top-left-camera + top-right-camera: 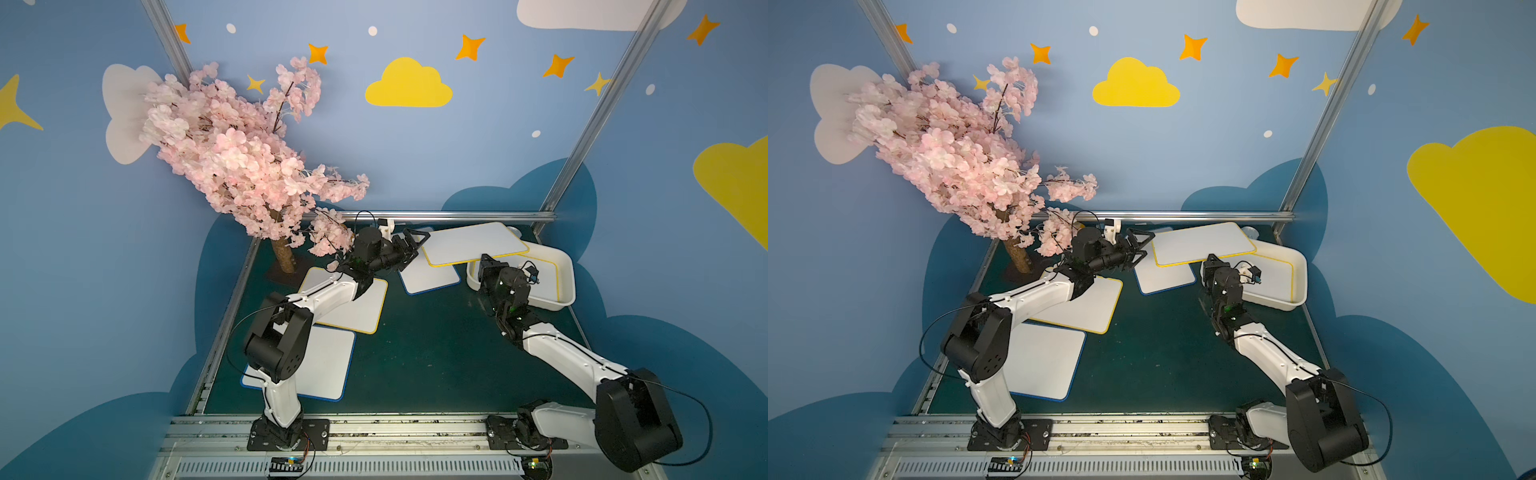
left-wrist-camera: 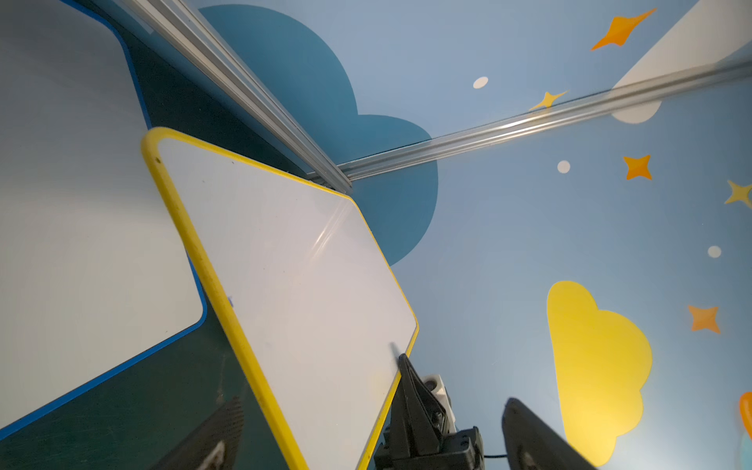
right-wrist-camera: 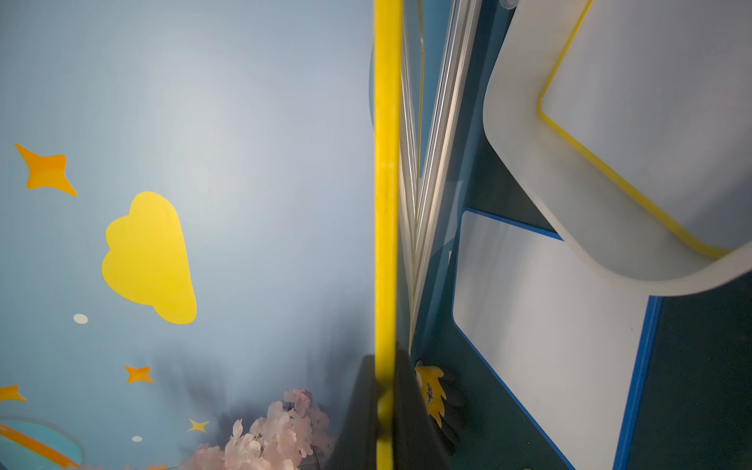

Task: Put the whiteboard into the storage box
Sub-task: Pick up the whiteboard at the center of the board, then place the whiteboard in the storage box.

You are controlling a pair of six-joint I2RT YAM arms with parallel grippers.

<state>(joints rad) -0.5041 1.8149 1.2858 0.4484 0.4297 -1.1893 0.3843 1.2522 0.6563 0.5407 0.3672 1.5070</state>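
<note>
Plainly, the move turns on how the raised whiteboard [image 1: 473, 243] [image 1: 1202, 243] lies to the storage box [image 1: 536, 300] [image 1: 1266, 301]. The board hangs above the table [image 1: 424, 353], its long axis running left to right, its right end overhanging the box's far left corner. The box's open mouth lies to the right of the board and nearer the robot, so I judge the board must travel that way and come down flat.

The right gripper [image 1: 487, 258] [image 3: 384, 366] is closed on the board's yellow near edge and carries it alone. The left gripper [image 1: 417, 245] [image 1: 1144, 245] stands spread wide at the board's left end, gripping nothing; whether a finger touches the frame I cannot tell. The right arm is the nearer to the box.

The box already holds a second yellow-edged board [image 1: 540, 278] [image 3: 651, 122], lying flat on its floor; nothing else shows inside. A blue-edged board [image 1: 428, 278] [image 2: 81, 203] lies on the table beneath the raised one, just beside the box's left wall.
</note>
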